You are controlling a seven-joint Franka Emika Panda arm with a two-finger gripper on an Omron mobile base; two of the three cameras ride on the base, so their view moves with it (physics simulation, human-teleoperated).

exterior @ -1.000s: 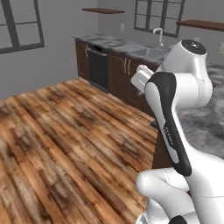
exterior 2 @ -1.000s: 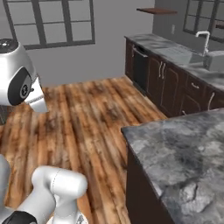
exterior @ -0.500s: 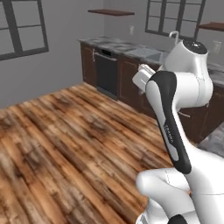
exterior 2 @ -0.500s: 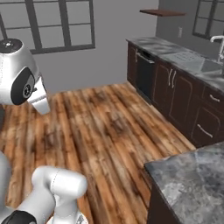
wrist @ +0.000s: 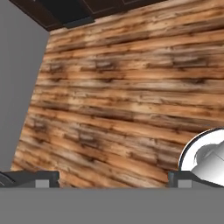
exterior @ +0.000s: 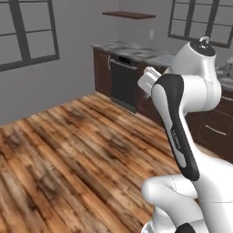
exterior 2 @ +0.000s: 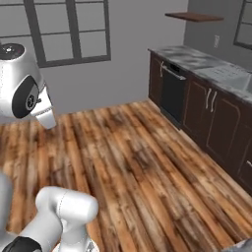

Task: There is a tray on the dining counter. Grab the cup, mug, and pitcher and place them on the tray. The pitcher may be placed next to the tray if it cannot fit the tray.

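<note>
Tool (wrist: 113,179) sits at the bottom of the hand view, two dark tips far apart at the lower left and lower right, jaws wide, nothing between them. Past the tips: wooden plank floor (wrist: 131,96) across most of the frame, grey wall (wrist: 17,87) at the left, dark cabinet fronts (wrist: 65,11) along the top edge.

Left base view: white arm (exterior: 182,113) folded up at the right side of the frame, elbow high, dark band down the forearm. Floor (exterior: 68,154) spreads over the lower left. Upper middle: dark lower cabinets (exterior: 102,68) with a black dishwasher front (exterior: 123,82) under a grey marbled table (exterior: 123,47) (the wall worktop). Small brown shelf (exterior: 129,14) on the wall above, windows (exterior: 27,32) at the upper left and upper right.

Right base view: arm's round white joint (exterior 2: 22,88) at the left, white base link (exterior 2: 64,211) at the lower left. Same cabinet run (exterior 2: 206,118) down the right side, shelf (exterior 2: 192,16) at upper right, window (exterior 2: 69,29) at upper left.

Tray, cup, mug, pitcher: can't place any of them from these views.
</note>
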